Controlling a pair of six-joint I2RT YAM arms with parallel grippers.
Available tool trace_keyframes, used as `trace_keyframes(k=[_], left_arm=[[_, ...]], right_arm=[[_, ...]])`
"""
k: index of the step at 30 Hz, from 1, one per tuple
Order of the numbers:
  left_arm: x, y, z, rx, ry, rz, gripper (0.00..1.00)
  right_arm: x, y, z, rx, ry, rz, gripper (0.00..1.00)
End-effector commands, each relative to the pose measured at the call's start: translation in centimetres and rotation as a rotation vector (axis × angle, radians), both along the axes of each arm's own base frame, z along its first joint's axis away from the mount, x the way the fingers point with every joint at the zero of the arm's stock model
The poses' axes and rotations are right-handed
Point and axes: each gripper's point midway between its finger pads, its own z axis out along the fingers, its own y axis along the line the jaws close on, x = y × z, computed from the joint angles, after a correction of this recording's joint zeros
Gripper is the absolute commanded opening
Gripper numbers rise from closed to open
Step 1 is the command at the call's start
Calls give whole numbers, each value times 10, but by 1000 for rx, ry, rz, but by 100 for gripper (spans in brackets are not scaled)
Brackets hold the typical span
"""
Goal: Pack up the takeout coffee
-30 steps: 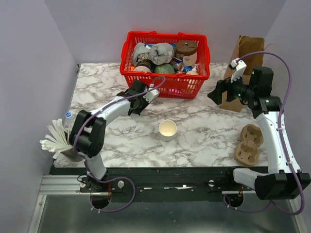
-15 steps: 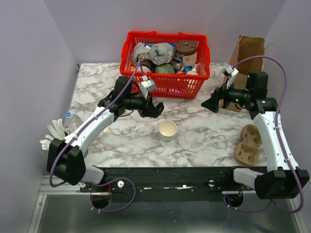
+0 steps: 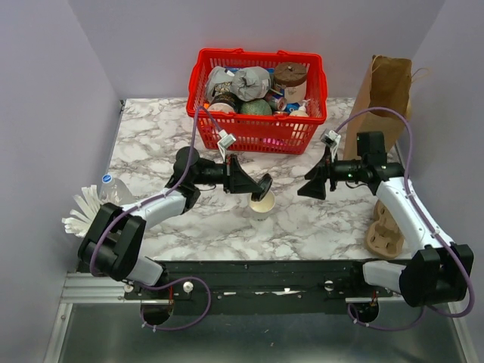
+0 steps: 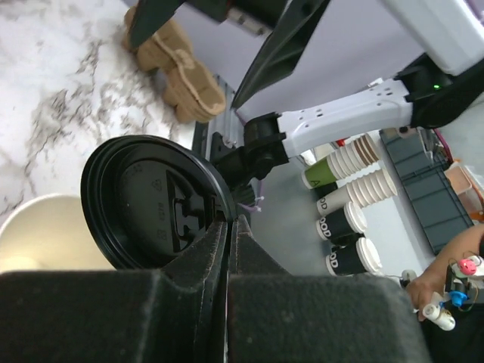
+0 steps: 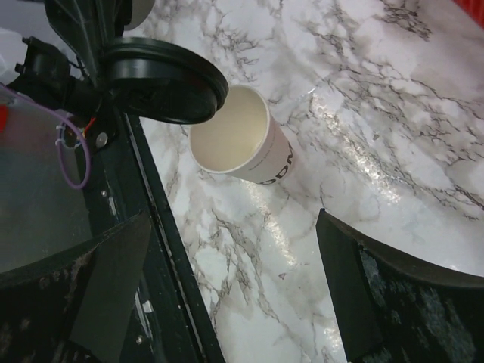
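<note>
The white paper cup (image 3: 262,203) stands open on the marble table, with no lid on it. My left gripper (image 3: 253,184) is shut on the rim of the round black lid (image 3: 262,186) and holds it tilted just above the cup's far-left edge. In the left wrist view the lid (image 4: 151,204) is pinched at its edge by my gripper (image 4: 229,221), with the cup (image 4: 41,234) below it. My right gripper (image 3: 310,189) is open and empty, to the right of the cup. The right wrist view shows the cup (image 5: 242,136) and lid (image 5: 162,79) beyond the gripper (image 5: 234,302).
A red basket (image 3: 257,132) full of groceries stands at the back. A brown paper bag (image 3: 386,83) stands back right. A cardboard cup carrier (image 3: 386,227) lies at the right edge. A water bottle (image 3: 110,187) and white straws (image 3: 85,215) lie at the left.
My left gripper has swung from beside the basket to the right and nearer, bringing the lid over the cup. My right gripper has moved left and down toward the cup.
</note>
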Motion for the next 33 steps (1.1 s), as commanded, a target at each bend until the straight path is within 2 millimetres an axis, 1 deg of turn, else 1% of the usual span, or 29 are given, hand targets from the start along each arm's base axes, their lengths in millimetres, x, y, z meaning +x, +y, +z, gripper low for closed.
trace_keyframes(k=[1,2,3,4,5,10,12,13,14,16,19,24,26,31,33], left_arm=[[-5,-2,27,-85,-53,-33,0],[-4,-2,26,-85,-44,-32,0],[-4,-2,23,-80,-18,-35,0],[-3,-3,20,-75,1,-30,0],[-3,-3,18,-73,13,-27,0],[5,-8,2,-51,80,0,3],[8,-10,-1,-49,91,4,3],[10,-11,-6,-42,110,8,3],[12,-11,-7,-41,113,9,3],[13,-13,-13,-33,130,8,3],[14,-13,-17,-29,155,8,3],[12,-12,-21,-27,173,0,4],[12,-13,-20,-29,169,-4,6],[9,-12,-26,-20,183,-15,13],[8,-12,-25,-26,173,-27,13]], right_arm=[[-1,15,-4,30,-73,50,100],[6,15,-4,31,-80,17,100],[6,17,-10,32,-67,7,100],[8,18,-11,38,-65,-5,100],[13,20,-7,58,-68,-19,100],[13,31,-7,84,-63,19,100],[14,36,-10,77,-65,38,100],[15,37,-12,74,-61,38,100],[19,38,-14,74,-55,36,100],[21,43,-16,74,-44,41,100],[26,50,-18,78,-33,52,100],[25,58,-24,76,-19,77,100],[25,60,-27,75,-10,86,100],[26,68,-26,77,-12,109,100],[27,71,-24,76,-15,113,100]])
